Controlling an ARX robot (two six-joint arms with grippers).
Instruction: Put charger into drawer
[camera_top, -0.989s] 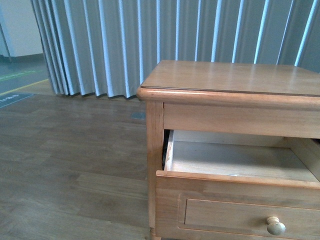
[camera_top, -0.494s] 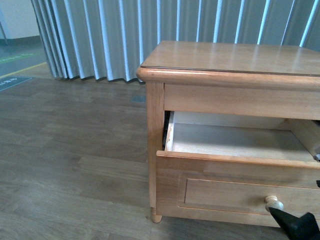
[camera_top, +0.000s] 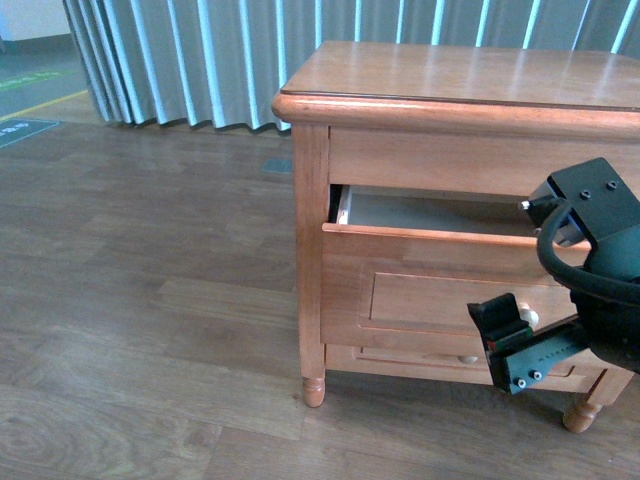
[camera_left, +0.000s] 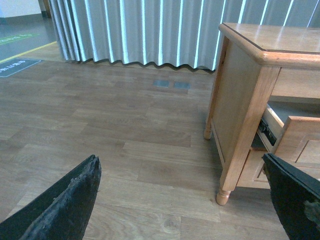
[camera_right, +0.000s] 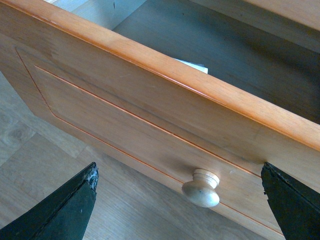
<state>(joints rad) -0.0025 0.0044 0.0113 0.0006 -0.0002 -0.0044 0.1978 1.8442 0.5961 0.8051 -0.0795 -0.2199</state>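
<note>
Since 1 second ago, our view has shifted downward and the drawer (camera_top: 425, 235) shows a narrower gap under the cabinet (camera_top: 460, 80) top than it did, so we judge it is being pushed shut. Our right gripper (camera_top: 505, 335), only partly in view then, now sits in front of the drawer panel, right by the pale knob (camera_top: 527, 316).

From the right wrist view, the right gripper (camera_right: 180, 200) has its fingers (camera_right: 60, 210) spread wide, 1 on each side of the knob (camera_right: 201, 188), grasping nothing; that straddling pose suits either nudging the panel or taking the knob. A small white corner (camera_right: 192, 65) shows just behind the drawer (camera_right: 150, 115) front edge. We take it for the charger, lying inside near the front, though too little shows to be sure.

Our left gripper (camera_left: 185, 205) hangs released over the wooden floor (camera_left: 100, 125), well left of the cabinet (camera_left: 245, 100), its fingers (camera_left: 65, 200) wide apart and holding nothing, kept clear of the drawer's path.

We judge the placing done and closing in hand.
</note>
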